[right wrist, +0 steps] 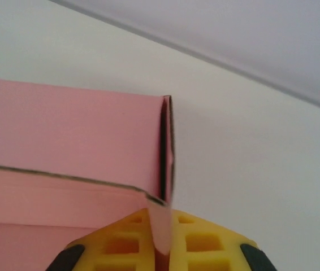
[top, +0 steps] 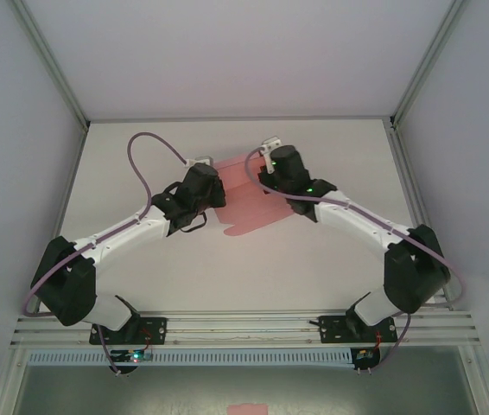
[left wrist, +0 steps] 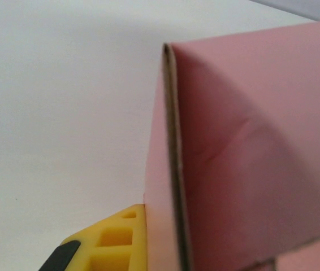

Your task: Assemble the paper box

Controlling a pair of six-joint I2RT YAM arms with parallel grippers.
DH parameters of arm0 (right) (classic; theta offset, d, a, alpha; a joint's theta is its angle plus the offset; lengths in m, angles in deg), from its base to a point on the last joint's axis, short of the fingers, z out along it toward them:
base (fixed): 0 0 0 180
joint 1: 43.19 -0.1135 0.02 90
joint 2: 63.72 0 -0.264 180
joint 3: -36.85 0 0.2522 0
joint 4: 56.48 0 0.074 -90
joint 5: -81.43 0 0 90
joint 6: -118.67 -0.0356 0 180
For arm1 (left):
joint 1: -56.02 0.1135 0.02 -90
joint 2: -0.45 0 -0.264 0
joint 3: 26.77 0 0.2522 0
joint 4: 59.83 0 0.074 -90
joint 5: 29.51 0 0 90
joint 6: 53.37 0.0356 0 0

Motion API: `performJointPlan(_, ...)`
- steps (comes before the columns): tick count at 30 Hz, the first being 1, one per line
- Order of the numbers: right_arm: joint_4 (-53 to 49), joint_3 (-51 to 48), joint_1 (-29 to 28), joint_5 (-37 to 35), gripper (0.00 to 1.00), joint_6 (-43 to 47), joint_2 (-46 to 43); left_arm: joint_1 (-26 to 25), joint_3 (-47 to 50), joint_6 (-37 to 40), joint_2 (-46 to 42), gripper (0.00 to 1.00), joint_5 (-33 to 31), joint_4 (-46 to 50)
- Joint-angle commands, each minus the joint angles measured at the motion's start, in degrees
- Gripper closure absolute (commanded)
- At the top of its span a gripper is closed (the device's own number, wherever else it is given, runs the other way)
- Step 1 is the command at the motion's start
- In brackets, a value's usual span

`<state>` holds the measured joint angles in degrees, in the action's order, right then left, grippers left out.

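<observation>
From up above, two white and black arms reach in over the white table (top: 253,277). The pink paper box (top: 249,203) lies in the middle of the table, between the two arm ends. It looks like a partly folded card, with one part standing up and one part flat. The left gripper (top: 201,162) is at the left side of the card, and the right gripper (top: 268,149) is at the far right corner. From so high up, you cannot tell how the jaws stand. A small pink patch (top: 246,408) sits at the very bottom, away from the table. In the left wrist view, the paper box (left wrist: 250,158) is very close and big. It has a sharp folded edge that runs up and down. One yellow finger (left wrist: 117,240) presses flat on the left side of the card, down low. The other finger is hidden behind the card. The jaws are squeezed tight on the card. The white table (left wrist: 64,113) is behind it. In the right wrist view, the right gripper (right wrist: 161,248) has two yellow fingers (right wrist: 205,243) at the bottom. A thin pink flap of the paper box (right wrist: 69,130) is pinched between them, so these jaws are closed on the card. The rest of the card goes off to the left. The white table (right wrist: 250,169) lies behind, with a grey wall (right wrist: 233,34) at the top.
</observation>
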<state>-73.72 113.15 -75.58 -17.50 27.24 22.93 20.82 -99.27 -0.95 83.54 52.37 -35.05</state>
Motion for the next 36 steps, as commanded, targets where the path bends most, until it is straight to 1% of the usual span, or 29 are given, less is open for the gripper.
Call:
performJointPlan(1,2.3,-1.9,4.3,12.0,0.82,-1.1,-0.4,0.0,-1.5,-0.6,-1.9,1.0,0.8,1.6)
performJointPlan(3,0.9,-1.1,4.2,11.9,0.73,-0.4,-0.1,0.0,-1.7,-0.4,-1.7,1.0,1.0,1.7)
performJointPlan(4,0.6,-1.0,4.2,11.4,0.73,-0.4,-0.1,0.0,-1.8,-0.4,-1.6,1.0,1.1,1.8)
performJointPlan(6,0.6,-1.1,4.7,13.5,0.73,-0.6,-0.1,0.0,-1.7,-0.2,-1.8,1.0,0.9,1.9)
performJointPlan(8,0.8,-1.3,4.6,13.3,0.72,-0.5,-0.2,-0.1,-1.4,-0.2,-2.1,1.0,0.6,1.9)
performJointPlan(10,-0.1,-0.8,4.5,13.2,0.63,0.3,0.1,0.0,-1.1,-0.3,-2.4,1.0,0.3,1.8)
performJointPlan(11,-0.6,-0.4,4.7,14.1,0.62,0.7,0.4,0.0,-1.0,-0.2,-2.4,1.0,0.2,1.9)
performJointPlan(13,-1.1,-0.1,4.8,17.5,0.62,1.2,1.1,0.0,-1.2,-0.2,-2.4,1.0,-0.2,2.2)
performJointPlan(15,-1.0,-0.1,5.2,22.6,0.63,1.4,1.6,0.0,-1.5,0.0,-2.5,1.0,-0.4,2.5)
performJointPlan(16,-1.0,0.0,5.4,24.4,0.65,1.2,1.8,0.0,-1.4,0.0,-2.5,1.0,-0.4,2.6)
performJointPlan(17,-1.2,0.1,5.4,24.3,0.68,1.0,1.8,0.0,-1.4,0.1,-2.7,1.0,-0.4,2.6)
performJointPlan(18,-1.4,0.1,5.3,23.3,0.74,1.0,1.8,0.0,-1.3,0.1,-2.8,1.0,-0.5,2.6)
performJointPlan(19,-1.6,0.3,5.4,22.0,0.76,1.1,1.5,0.0,-1.3,0.0,-2.9,1.0,-0.7,2.6)
performJointPlan(21,-2.8,0.7,5.3,18.9,0.76,1.2,1.2,0.0,-1.2,0.0,-2.8,1.0,-1.0,2.8)
performJointPlan(22,-3.6,1.1,5.3,16.9,0.76,1.2,1.1,0.0,-1.3,0.0,-2.8,1.0,-1.1,3.0)
performJointPlan(24,-5.2,1.7,4.8,10.4,0.77,0.9,1.1,0.0,-1.4,-0.2,-2.5,1.0,-1.3,3.5)
performJointPlan(25,-5.6,1.9,4.4,5.5,0.78,0.6,1.2,0.0,-1.4,-0.3,-2.4,1.0,-1.5,3.7)
performJointPlan(26,-6.4,2.3,3.7,-1.3,0.85,0.4,1.6,-0.1,-1.4,-0.3,-2.5,1.0,-1.8,3.9)
performJointPlan(28,-8.1,3.6,2.7,-12.9,0.9,-0.5,2.8,-0.1,-1.5,-0.5,-2.3,1.0,-2.2,4.5)
performJointPlan(32,-14.7,8.1,2.0,-34.6,0.92,-4.0,7.7,-0.2,-1.9,-0.9,-2.1,1.0,-2.2,5.6)
performJointPlan(33,-16.5,9.3,2.0,-39.1,0.92,-4.6,9.1,-0.3,-1.9,-0.9,-2.1,1.0,-2.2,5.8)
performJointPlan(34,-17.6,10.1,1.7,-42.6,0.95,-4.8,10.0,-0.4,-2.0,-1.0,-2.2,1.0,-2.5,5.9)
performJointPlan(36,-17.0,10.3,0.9,-48.7,0.97,-3.7,11.0,-0.4,-2.1,-0.9,-2.2,1.0,-2.7,6.1)
